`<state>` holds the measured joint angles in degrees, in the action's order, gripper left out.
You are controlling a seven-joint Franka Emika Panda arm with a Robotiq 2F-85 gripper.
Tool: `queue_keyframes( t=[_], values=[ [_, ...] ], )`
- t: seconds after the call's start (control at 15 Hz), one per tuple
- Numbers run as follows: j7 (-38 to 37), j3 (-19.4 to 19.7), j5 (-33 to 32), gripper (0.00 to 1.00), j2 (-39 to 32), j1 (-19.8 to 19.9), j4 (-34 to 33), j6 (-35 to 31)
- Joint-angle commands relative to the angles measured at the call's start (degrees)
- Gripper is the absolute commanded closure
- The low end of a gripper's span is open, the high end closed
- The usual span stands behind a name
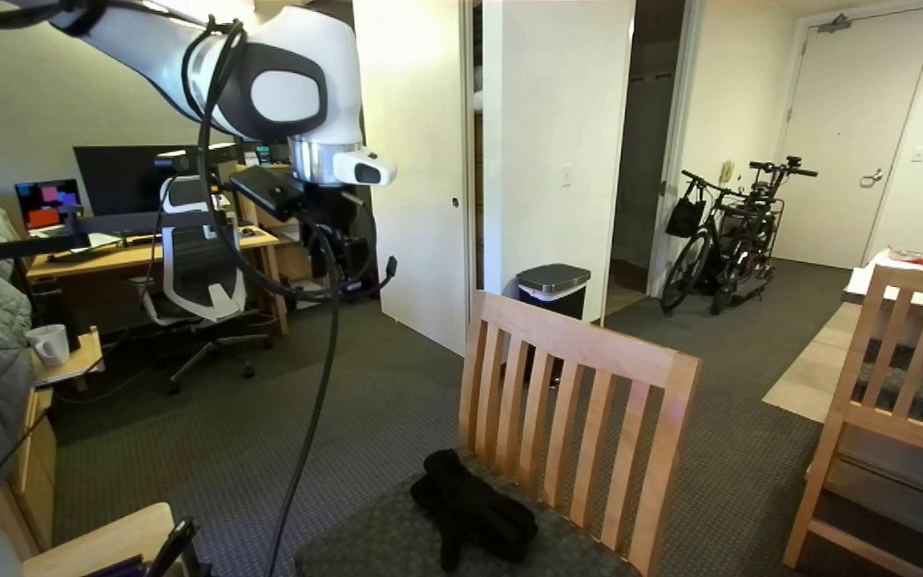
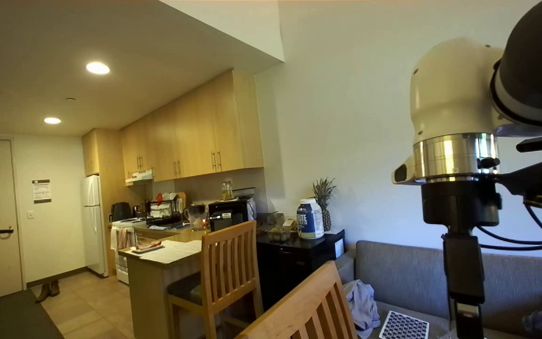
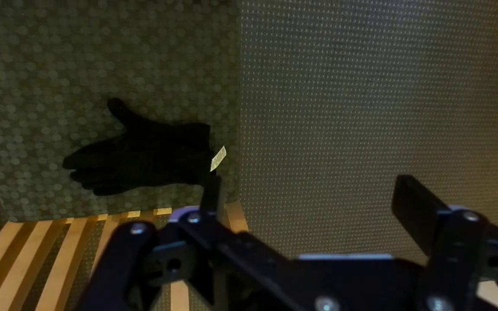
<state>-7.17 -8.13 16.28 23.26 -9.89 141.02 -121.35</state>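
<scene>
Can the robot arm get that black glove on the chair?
Probably yes: the gripper is open and nothing covers the black glove, though the wooden backrest beside it could get in the way.

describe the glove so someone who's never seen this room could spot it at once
In an exterior view, find the nearer wooden chair. On its dotted seat, close to the back slats, lies the glove. It stands out as a plain black hand shape against the dots, with a pale tag at one end in the wrist view.
</scene>
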Motion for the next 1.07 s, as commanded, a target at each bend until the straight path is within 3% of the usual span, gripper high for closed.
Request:
queue_keyframes(
  t=[0.0, 1.0],
  values=[
    [-1.72, -0.21, -0.25, 0.0, -2.07, 0.84, -0.5, -0.42],
    [0.13, 0.7, -0.24, 0.0, -9.1, 1.33, -0.36, -7.81]
  ],
)
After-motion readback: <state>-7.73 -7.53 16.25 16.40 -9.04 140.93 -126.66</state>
